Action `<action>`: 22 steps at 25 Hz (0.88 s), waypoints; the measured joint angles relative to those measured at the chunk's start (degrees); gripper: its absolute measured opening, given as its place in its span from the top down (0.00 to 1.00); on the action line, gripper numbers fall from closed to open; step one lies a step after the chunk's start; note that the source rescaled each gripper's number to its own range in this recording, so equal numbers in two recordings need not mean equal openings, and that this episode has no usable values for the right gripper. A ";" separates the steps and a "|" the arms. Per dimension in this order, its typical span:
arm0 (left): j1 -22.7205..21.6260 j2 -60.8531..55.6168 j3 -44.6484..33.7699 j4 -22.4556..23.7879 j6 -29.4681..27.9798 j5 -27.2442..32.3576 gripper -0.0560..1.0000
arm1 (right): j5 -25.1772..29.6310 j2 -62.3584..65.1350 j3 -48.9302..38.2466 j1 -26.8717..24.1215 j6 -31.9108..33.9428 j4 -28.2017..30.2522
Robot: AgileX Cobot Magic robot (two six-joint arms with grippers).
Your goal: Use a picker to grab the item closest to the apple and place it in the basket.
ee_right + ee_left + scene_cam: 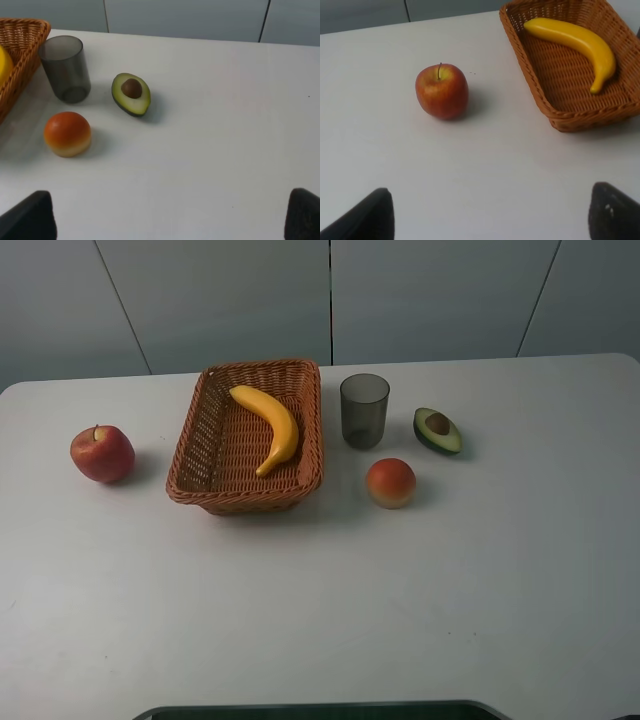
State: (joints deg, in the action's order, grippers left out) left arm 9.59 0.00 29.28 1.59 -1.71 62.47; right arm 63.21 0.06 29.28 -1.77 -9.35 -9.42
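A red apple [102, 453] [442, 91] stands alone on the white table, left of the wicker basket [196, 432] [570, 117]. A yellow banana [271, 425] [580, 42] lies inside the basket, along its right side. No arm shows in the exterior high view. In the left wrist view my left gripper [490, 217] is open, its dark fingertips [370, 217] far apart at the frame's lower corners, well short of the apple. My right gripper [170, 217] is open too, with one fingertip [27, 220] in each lower corner and nothing between them.
Right of the basket stands a dark translucent cup [364, 410] [65, 69]. A halved avocado [438, 430] [131, 94] lies beside it, and a round orange-red fruit [391, 482] [67, 133] sits in front of the cup. A dark edge [320, 710] borders the table's near side.
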 joint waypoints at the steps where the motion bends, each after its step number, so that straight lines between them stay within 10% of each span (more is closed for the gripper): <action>1: 0.00 0.00 0.00 0.00 0.17 0.00 0.01 | 0.00 0.00 0.00 0.00 0.00 0.00; 22: 0.00 0.00 0.00 -1.59 0.20 -0.08 0.00 | 0.00 0.00 0.00 0.00 0.00 0.00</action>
State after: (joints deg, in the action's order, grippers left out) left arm 9.59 0.00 29.28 0.00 -1.51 62.39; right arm 63.21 0.06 29.28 -1.77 -9.35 -9.42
